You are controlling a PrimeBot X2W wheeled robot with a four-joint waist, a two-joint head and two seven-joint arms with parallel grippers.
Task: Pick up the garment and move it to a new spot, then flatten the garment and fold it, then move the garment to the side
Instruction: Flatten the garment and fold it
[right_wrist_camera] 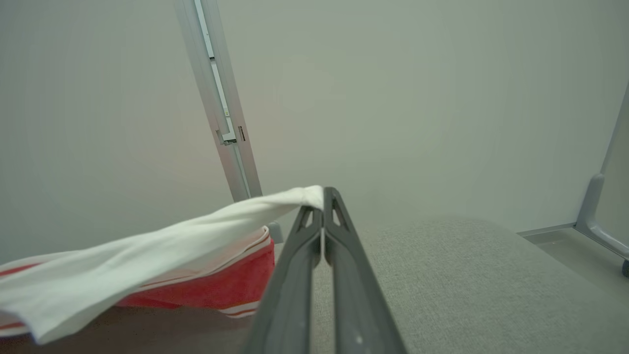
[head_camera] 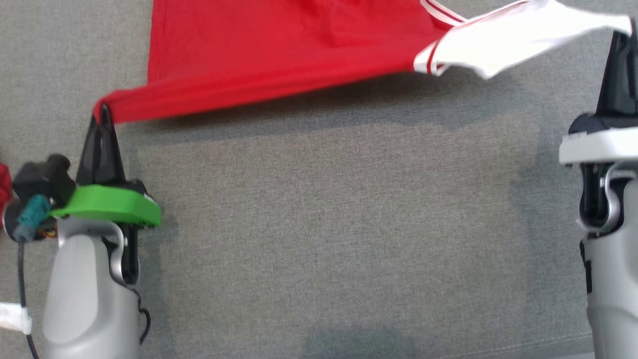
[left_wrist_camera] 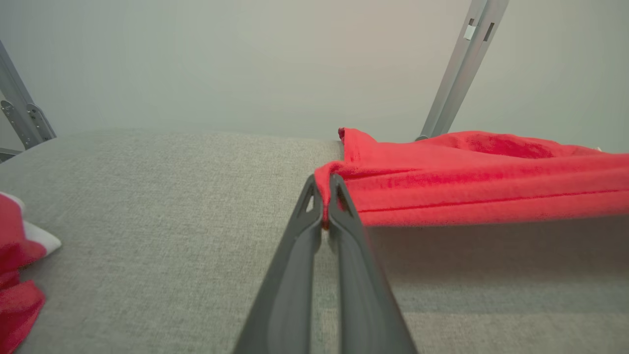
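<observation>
Garment [head_camera: 279, 55] held taut above surface [head_camera: 329, 224]
Left claw [head_camera: 103, 112] pinches its red corner; right claw [head_camera: 623, 34] pinches its white sleeve end.

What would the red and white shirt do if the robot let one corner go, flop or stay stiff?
Probably flop: the shirt sags and creases between the left gripper and right gripper pinching its ends. It seems light, since fingertip pinches hold its edge up. Its white sleeve twists, so it likely bunches.
</observation>
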